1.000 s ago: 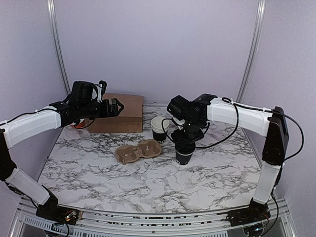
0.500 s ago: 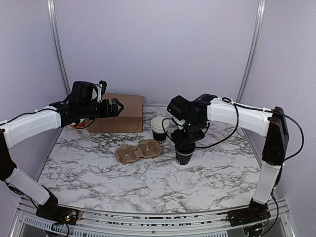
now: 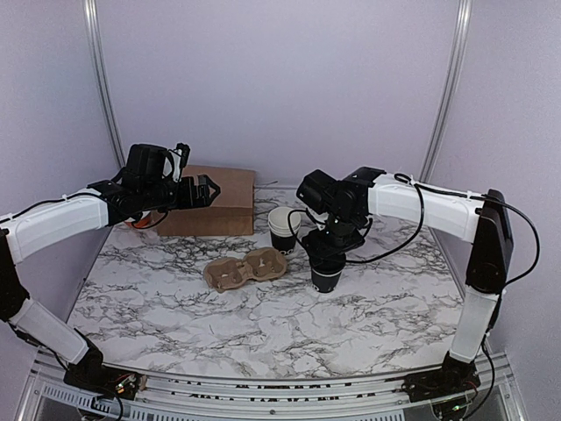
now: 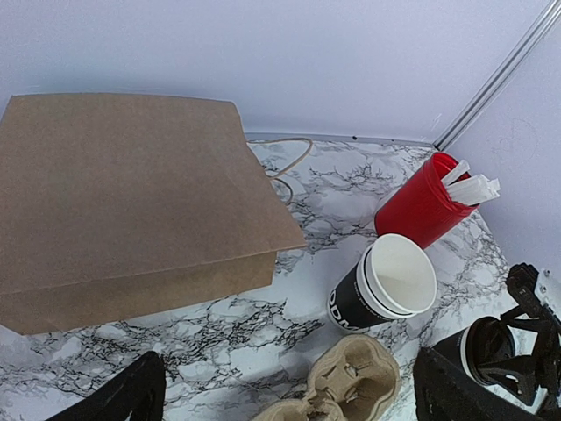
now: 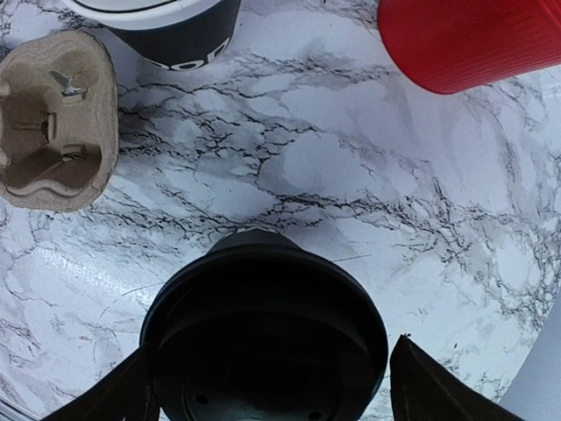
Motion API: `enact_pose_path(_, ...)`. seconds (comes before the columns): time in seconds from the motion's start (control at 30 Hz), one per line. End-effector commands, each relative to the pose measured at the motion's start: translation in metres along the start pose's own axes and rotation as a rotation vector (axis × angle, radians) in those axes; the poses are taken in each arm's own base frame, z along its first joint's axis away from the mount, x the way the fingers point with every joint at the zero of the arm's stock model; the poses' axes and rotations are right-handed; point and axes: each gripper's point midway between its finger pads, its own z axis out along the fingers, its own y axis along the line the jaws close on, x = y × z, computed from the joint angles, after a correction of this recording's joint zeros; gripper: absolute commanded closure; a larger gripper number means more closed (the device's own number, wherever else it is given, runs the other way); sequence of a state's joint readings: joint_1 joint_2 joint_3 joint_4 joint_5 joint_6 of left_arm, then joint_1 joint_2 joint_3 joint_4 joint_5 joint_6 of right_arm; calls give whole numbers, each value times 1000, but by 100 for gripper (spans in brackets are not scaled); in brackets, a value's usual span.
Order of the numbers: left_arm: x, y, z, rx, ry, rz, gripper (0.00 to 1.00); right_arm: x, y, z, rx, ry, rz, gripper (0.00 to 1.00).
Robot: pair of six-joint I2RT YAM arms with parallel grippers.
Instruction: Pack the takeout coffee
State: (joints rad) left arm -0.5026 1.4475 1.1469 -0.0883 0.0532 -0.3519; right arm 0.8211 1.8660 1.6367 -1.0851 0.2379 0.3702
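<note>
The takeout coffee (image 3: pixel 327 274), a small black cup with a round black lid (image 5: pixel 263 324), stands upright on the marble table right of centre. My right gripper (image 3: pixel 330 251) hangs straight over it, and its fingers straddle the lid. In the right wrist view a strip of table shows between the lid and the right finger (image 5: pixel 429 386), so the right gripper (image 5: pixel 276 390) is open and not clamped. My left gripper (image 3: pixel 206 190) hovers open and empty at the back left, in front of the brown paper bag (image 3: pixel 215 200). From the left wrist, the left gripper (image 4: pixel 289 395) looks out over the paper bag, the cups and the carrier.
A two-slot cardboard cup carrier (image 3: pixel 245 268) lies just left of the coffee. A stack of lidless black cups (image 3: pixel 282 228) stands behind it. A red cup of utensils (image 4: pixel 425 206) is at the back. The paper bag (image 4: pixel 123 193) lies flat by the rear wall.
My right gripper's jaws have spread a little wider around the lidded cup. The cup and the left arm have stayed where they were.
</note>
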Motion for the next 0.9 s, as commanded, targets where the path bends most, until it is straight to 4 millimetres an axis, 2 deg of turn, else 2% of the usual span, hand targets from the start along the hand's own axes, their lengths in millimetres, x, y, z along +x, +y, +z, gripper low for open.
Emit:
enact_pose_path(0.0,-2,-5,1,19,12,0,1,2,2,-7,-12,-13,11,13)
enact_pose_path(0.87,-1,-26,2,88,29,-3,1,0,-16,-19,53,-57,65,13)
